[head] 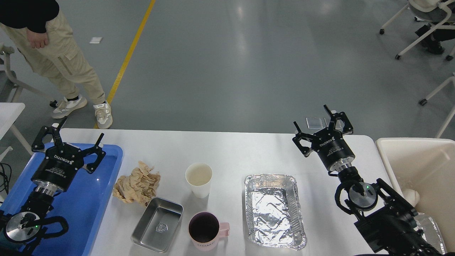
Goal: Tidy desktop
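Wide, smooth white rectangular desktop (231,149) with rounded corners filling the lower half of the head view, its far edge running across at mid-height. At 9 o'clock on it, a blue plastic tray (89,199) against the left side; above the tray, left gripper (76,137) with fingers spread wide, holding nothing. Just right of the tray, toward 8 o'clock, a crumpled wad of tan paper (137,183). Below that wad and touching its lower edge, a small rectangular stainless-steel pan (157,224), slightly tilted in plan, empty. At the centre, an upright white paper cup (198,179); at 6 o'clock, just below it, a pink mug (206,231) with dark inside, handle pointing right. Right of the cup and mug — well apart from both — a rectangular aluminium-foil tray (274,209), long axis running near to far, empty. At 3 o'clock, right gripper (321,122) raised over the desktop's far right corner, fingers wide apart, gripping nothing. Beyond the desktop's right end, a beige plastic bin (416,163) with some pale contents low inside — too partial to tell what. At 10 o'clock on the grey floor, a standing person (60,60) in beige trousers and white sneakers, beside a yellow floor line (129,53).
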